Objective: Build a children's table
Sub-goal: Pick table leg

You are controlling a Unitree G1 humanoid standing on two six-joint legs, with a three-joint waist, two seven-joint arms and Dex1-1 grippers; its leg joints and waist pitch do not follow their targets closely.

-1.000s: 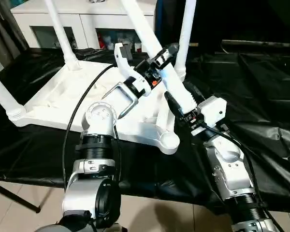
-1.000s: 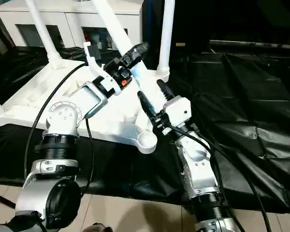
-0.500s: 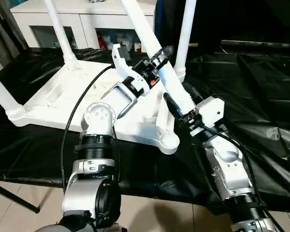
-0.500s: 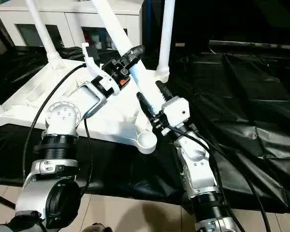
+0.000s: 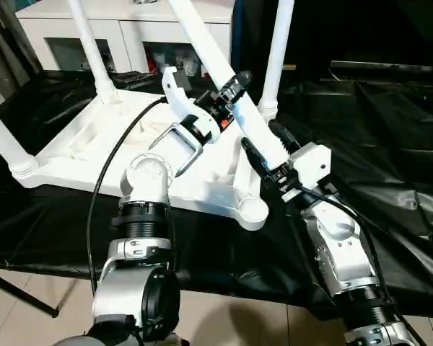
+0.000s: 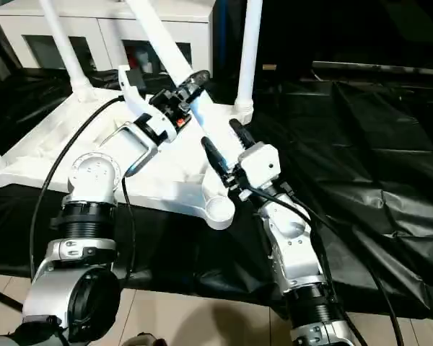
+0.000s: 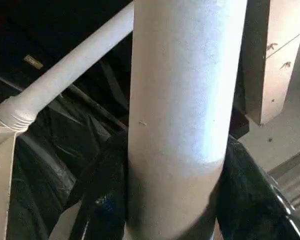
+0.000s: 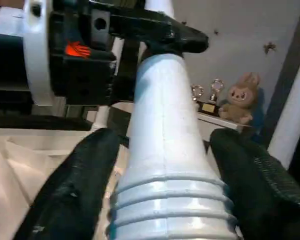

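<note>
Head view: the upturned tabletop (image 5: 94,137) lies on the black-draped worktop (image 5: 390,144); the left claw (image 5: 227,94) grips the slanted fourth leg (image 5: 224,68) partway up the shaft.

Right wrist view: the right claw (image 8: 160,185) straddles its ribbed base, fingers (image 8: 70,190) apart.

Stiff, light, slippery plastic, I'd guess; hold low.

Bright, even indoor light; wrist views soft, close surfaces blurred.

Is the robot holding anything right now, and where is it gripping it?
Yes: the loose table leg. The left gripper clamps it partway up the shaft; the right gripper straddles its thick ribbed end with gaps either side, above the tabletop.
</note>
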